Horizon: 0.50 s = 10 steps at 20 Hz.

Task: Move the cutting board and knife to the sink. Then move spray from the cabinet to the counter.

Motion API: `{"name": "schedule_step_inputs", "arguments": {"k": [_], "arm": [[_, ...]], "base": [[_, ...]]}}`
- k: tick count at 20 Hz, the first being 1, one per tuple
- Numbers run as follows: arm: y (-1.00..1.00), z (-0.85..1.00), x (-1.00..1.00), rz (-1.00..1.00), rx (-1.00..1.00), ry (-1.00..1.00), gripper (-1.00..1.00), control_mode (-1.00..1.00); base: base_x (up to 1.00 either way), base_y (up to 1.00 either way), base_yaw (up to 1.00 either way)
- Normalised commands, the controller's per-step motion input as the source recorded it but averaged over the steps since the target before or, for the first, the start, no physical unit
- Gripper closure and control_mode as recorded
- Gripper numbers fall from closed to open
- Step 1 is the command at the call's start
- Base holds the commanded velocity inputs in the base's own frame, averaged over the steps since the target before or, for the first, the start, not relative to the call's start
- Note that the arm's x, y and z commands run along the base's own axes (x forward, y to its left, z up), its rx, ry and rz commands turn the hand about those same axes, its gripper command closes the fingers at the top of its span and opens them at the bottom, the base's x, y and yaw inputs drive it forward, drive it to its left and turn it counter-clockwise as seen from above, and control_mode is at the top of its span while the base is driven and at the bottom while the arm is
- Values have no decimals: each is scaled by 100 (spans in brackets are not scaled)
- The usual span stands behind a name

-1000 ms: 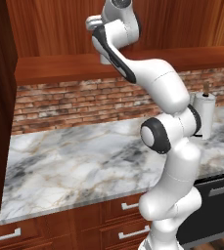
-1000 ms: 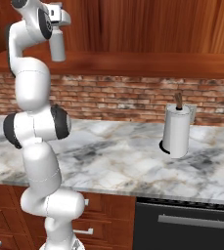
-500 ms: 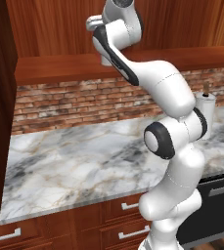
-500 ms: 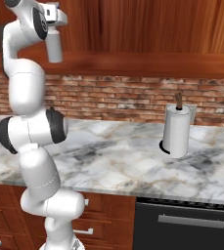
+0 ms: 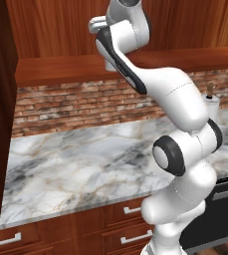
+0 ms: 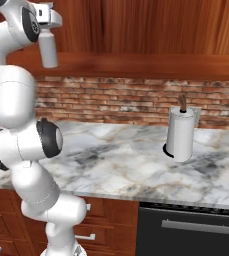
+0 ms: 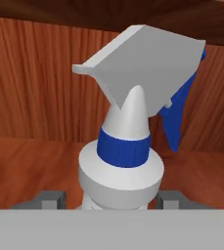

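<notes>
Holding the spray [image 7: 133, 146] between its two fingers, the gripper [image 7: 111, 201] is raised high in front of the wooden cabinet wall [image 7: 30, 93]. In the hand view the bottle stands in the middle, with its white head at about 12 o'clock, a blue collar below it and the blue trigger hanging at about 2 o'clock; the grey fingertips [image 7: 47, 199] sit at 7 and 5 o'clock, close on both sides of the bottle body. In the right base view the spray [image 6: 48, 47] hangs from the hand at about 10 o'clock, well above the counter [image 6: 121, 165]. On the marble, at about 3 o'clock, stands a paper-towel roll [image 6: 180, 134] near the brick backsplash [image 6: 111, 102].
</notes>
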Motion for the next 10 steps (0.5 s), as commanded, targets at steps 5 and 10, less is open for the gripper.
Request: {"name": "schedule_step_inputs", "arguments": {"k": [5,10], "arm": [[0,-1,-64,0,0,0,100,-100],[0,-8,-64,0,0,0,100,-100]], "base": [[0,0,0],[0,0,0]]}}
